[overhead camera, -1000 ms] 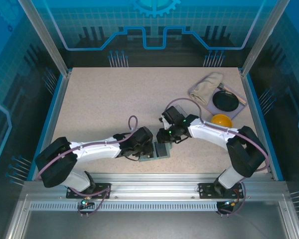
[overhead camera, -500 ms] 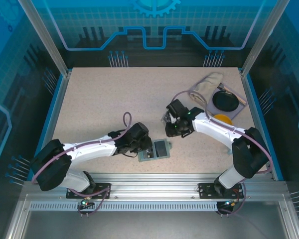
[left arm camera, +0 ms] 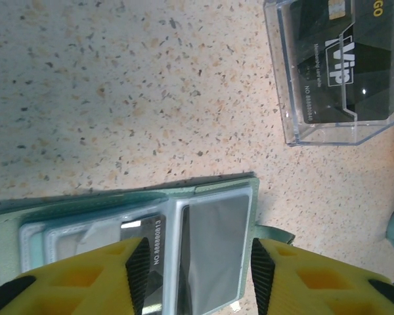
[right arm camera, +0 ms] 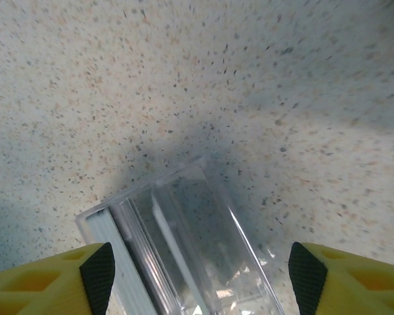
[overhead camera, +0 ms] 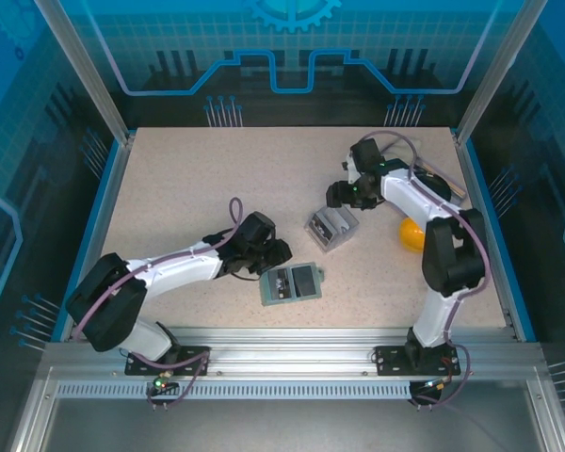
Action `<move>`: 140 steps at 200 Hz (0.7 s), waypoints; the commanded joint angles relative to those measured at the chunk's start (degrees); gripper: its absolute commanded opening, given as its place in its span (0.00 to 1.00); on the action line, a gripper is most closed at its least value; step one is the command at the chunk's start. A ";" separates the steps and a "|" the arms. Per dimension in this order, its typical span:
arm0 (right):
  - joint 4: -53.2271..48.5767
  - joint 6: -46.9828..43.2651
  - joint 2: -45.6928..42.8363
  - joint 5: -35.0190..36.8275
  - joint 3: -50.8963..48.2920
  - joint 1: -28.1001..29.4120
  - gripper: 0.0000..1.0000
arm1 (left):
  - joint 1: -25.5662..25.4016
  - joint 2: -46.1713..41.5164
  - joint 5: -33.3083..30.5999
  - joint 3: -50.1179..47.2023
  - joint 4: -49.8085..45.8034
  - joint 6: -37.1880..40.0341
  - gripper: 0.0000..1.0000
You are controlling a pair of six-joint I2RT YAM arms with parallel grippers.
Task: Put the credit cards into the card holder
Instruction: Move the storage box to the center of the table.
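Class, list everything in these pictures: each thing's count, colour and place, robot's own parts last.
table: one, speckled beige, under everything
card holder: one, grey-green, lying open near the front edge
clear plastic box: one, transparent, beyond the card holder
credit card: at least one, black, inside the clear plastic box
round object: one, yellow, right of the box
left gripper: one, yellow, open above the card holder
right gripper: one, yellow, open by the box

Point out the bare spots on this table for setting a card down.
Widest: the far-left table, beyond the left arm. Smaller: the near strip between card holder and right arm. Crowded: centre, around clear box and yellow ball.
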 commanded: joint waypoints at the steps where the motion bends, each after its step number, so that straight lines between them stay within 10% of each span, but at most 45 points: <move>1: -1.64 -0.95 3.84 -7.79 2.05 -1.03 0.72 | 1.00 1.45 2.93 1.86 1.09 1.63 0.48; 66: 2.72 1.64 -3.50 -18.09 -6.72 2.85 0.70 | 2.14 1.86 3.30 1.98 0.38 2.09 0.49; 110: -5.13 -1.23 -9.99 7.64 -4.24 7.79 0.72 | 3.01 0.60 1.88 1.73 -1.70 1.94 0.49; 140: -6.97 -3.08 -10.21 12.16 -2.03 13.81 0.67 | 4.56 -0.69 1.30 0.26 -1.90 1.13 0.51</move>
